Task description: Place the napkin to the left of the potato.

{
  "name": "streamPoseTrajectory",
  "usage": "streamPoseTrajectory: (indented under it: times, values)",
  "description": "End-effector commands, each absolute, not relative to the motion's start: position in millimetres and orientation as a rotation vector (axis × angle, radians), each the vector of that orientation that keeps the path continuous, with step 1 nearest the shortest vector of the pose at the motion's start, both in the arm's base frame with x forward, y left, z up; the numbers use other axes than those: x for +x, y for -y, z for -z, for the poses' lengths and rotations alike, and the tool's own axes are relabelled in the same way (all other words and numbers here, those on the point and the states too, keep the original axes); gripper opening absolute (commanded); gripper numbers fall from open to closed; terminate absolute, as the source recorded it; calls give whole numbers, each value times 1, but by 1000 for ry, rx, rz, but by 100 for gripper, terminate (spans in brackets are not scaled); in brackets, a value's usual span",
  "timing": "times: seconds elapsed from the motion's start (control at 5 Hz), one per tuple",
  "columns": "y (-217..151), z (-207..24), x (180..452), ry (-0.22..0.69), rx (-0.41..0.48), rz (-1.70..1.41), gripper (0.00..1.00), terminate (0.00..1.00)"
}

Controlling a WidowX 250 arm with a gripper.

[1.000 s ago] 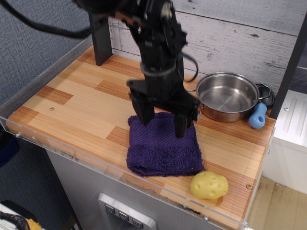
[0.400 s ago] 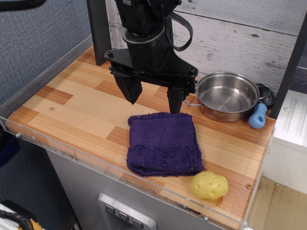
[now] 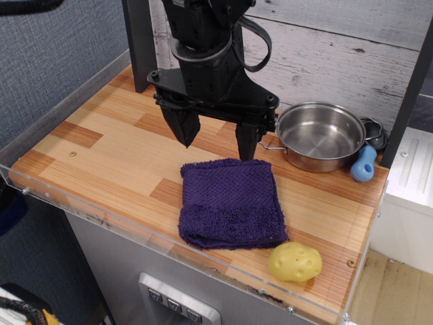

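The arm's top is cut off by the frame; its black pincer (image 3: 216,143) hangs above the tabletop (image 3: 101,142), fingers wide apart, empty. Just below lies the napkin (image 3: 230,202), folded purple terry. The lumpy yellow potato (image 3: 295,262) sits near its right corner. The steel pot (image 3: 321,136) is empty.

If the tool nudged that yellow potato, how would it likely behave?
The potato looks rounded and lumpy, so it would probably wobble or roll unevenly rather than slide. It sits close to the counter's front edge, so a push could send it off. Its smooth plastic-like sheen suggests it is light and somewhat slippery.
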State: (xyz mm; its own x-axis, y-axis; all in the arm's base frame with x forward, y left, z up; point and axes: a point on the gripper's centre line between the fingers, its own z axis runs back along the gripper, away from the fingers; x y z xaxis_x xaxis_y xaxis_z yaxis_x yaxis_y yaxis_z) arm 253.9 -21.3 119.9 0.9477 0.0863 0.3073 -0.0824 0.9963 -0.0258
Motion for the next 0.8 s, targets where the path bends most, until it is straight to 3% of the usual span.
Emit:
streamPoseTrajectory:
  times: [0.0,0.4,0.6]
  values:
    - [23,-125,249,334,-13,-83,100,0]
    - [23,-125,249,334,-13,-83,100,0]
    - [23,-125,249,334,-13,-83,100,100]
